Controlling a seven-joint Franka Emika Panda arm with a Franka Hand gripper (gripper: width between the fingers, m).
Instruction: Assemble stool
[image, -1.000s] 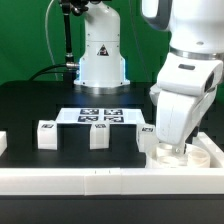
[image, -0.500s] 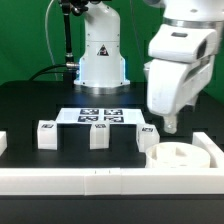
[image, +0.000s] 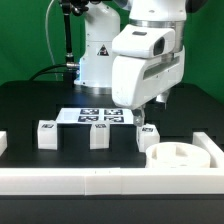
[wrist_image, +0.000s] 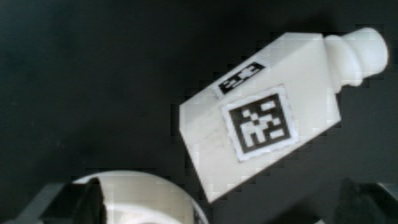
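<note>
White plastic rectangular leg (image: 147, 135) with a square marker tag lies on the black table (image: 30, 105), below my two-finger gripper (image: 146, 114), jaws spread wide. The round white rimmed seat (image: 178, 157) sits just beside that leg, inside the long white border rail's (image: 100, 181) corner.

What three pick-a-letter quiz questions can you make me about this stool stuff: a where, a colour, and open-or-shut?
1. Where is the seat? A on a chair; B hanging in the air; C in the white rail's corner, exterior view's right.
2. What colour are the legs? A white; B red; C green.
3. How is the gripper? A shut on a leg; B open, empty; C shut on the seat.
Answers: C, the rail wraps two sides of it; A, all show white plastic; B, jaws apart above a leg, nothing held.
</note>
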